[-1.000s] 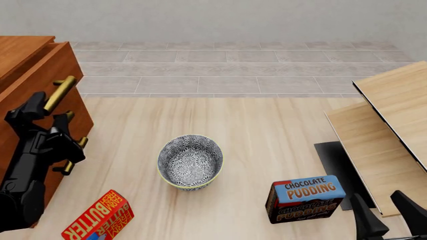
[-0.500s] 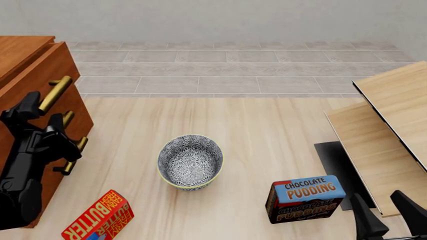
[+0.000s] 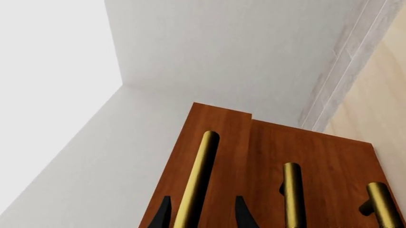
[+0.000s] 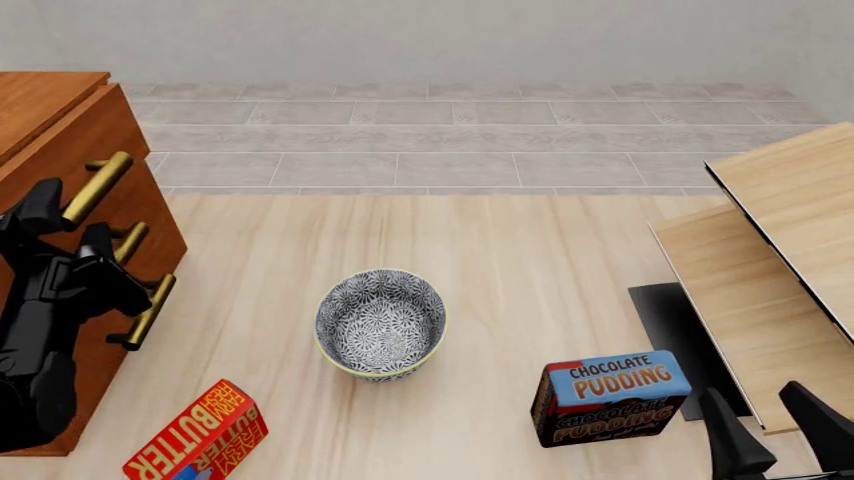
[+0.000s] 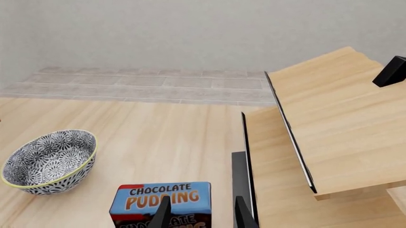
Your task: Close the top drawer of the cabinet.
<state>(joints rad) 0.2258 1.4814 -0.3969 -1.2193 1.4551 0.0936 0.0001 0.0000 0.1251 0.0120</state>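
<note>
The reddish-brown cabinet (image 4: 38, 98) stands at the table's left edge. Its top drawer (image 4: 78, 142) sticks out a little past the lower fronts, as the left wrist view also shows (image 3: 223, 124). The drawer's brass handle (image 4: 96, 188) runs between the fingers of my left gripper (image 4: 70, 225). In the left wrist view the gripper (image 3: 201, 213) is open, with one finger on each side of the handle (image 3: 199, 166) and a gap beside it. My right gripper (image 4: 774, 430) is open and empty at the near right, just to the right of the pudding box.
A patterned bowl (image 4: 380, 322) sits mid-table. A chocolate pudding box (image 4: 611, 395) stands at the near right and a butter box (image 4: 200, 432) at the near left. Pale wooden boards (image 4: 774, 250) slope at the right over a dark mat (image 4: 667, 320). Two lower brass handles (image 3: 292, 190) sit beside the gripper.
My left gripper has moved left with the handle between its fingers. The top drawer has slid further into the cabinet. The right arm has not moved.
</note>
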